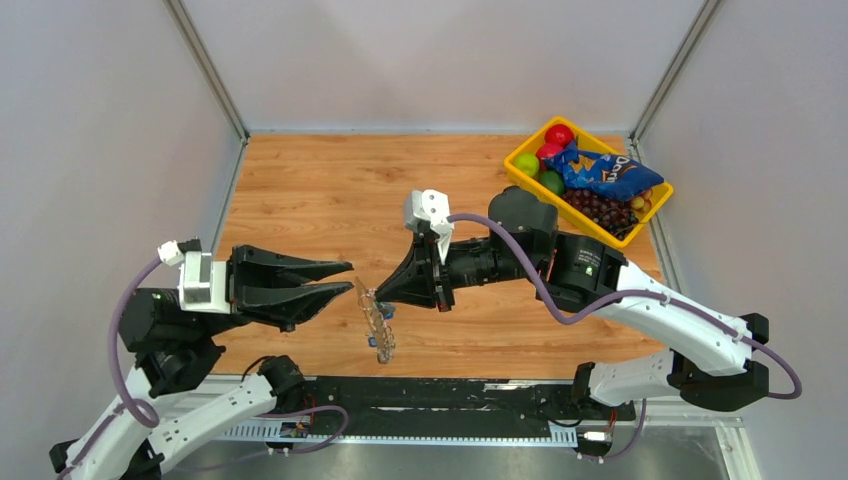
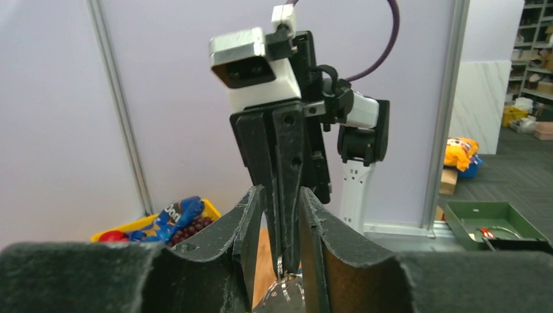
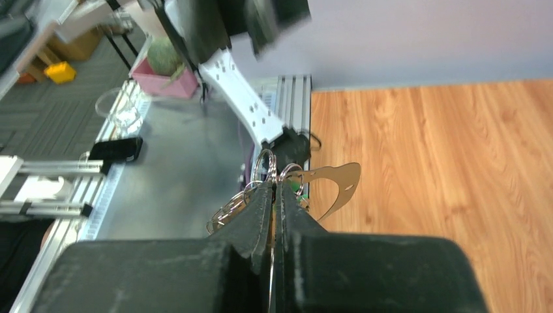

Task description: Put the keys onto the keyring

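My right gripper (image 1: pixel 382 296) is shut on the keyring (image 3: pixel 263 163), a bunch of thin silver rings held above the table. A chain with the keys (image 1: pixel 377 325), some with blue caps, hangs from the gripper's tip toward the table's near edge. In the right wrist view a flat curved metal tag (image 3: pixel 334 185) and a green key cap (image 3: pixel 297 189) sit just past the fingertips. My left gripper (image 1: pixel 347 278) is open, its tips just left of the hanging bunch. In the left wrist view the right gripper's tip and the silver rings (image 2: pixel 287 289) show between my open left fingers (image 2: pixel 251 222).
A yellow basket (image 1: pixel 520 165) at the back right holds a blue snack bag (image 1: pixel 600 172), grapes and round fruit. The black rail (image 1: pixel 450 395) with the arm bases runs along the near edge. White walls close in the wooden table (image 1: pixel 320 190).
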{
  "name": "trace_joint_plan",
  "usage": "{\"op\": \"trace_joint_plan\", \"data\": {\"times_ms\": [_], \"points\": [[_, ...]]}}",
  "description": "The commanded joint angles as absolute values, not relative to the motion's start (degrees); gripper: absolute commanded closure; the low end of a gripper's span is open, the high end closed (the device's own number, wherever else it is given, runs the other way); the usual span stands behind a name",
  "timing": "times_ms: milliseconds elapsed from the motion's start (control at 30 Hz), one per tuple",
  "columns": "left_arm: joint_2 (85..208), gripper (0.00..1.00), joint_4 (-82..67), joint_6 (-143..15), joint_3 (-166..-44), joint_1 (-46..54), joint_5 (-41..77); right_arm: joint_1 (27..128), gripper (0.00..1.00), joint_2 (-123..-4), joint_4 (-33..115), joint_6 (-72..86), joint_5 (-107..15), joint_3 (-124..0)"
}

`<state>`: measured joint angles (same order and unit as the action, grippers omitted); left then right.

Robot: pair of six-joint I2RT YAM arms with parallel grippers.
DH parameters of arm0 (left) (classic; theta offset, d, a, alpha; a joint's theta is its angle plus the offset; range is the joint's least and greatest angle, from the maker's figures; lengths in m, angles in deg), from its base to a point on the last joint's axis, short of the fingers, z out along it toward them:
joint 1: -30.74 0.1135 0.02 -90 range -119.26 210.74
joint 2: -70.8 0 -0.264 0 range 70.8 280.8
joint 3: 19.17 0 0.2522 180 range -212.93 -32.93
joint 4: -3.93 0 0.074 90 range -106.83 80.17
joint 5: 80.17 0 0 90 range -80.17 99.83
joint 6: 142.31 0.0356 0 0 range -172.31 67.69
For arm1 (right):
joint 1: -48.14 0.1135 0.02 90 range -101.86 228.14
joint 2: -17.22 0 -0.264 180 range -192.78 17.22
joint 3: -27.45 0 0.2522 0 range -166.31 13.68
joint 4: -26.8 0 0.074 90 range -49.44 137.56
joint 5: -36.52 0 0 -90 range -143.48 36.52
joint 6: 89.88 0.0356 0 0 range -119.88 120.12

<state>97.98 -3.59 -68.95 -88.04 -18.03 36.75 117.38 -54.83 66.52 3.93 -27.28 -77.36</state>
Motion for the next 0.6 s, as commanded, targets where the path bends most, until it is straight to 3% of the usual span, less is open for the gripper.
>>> {"op": "trace_joint_plan", "data": {"times_ms": [0, 300, 567], "points": [[98.39, 0.64, -16.54, -65.24, -93.16, -18.05, 40.72, 117.67, 1.00, -53.64, 74.41, 0.67, -26.39, -78.56], [104.37, 0.57, -34.12, -61.82, -98.07, -18.08, 46.62, 117.67, 1.00, -54.65, 85.24, -3.78, -26.77, -79.98], [108.88, 0.55, -41.22, -60.46, -98.82, -18.02, 50.33, 117.67, 1.00, -56.53, 91.66, -7.42, -28.60, -81.91]]}}
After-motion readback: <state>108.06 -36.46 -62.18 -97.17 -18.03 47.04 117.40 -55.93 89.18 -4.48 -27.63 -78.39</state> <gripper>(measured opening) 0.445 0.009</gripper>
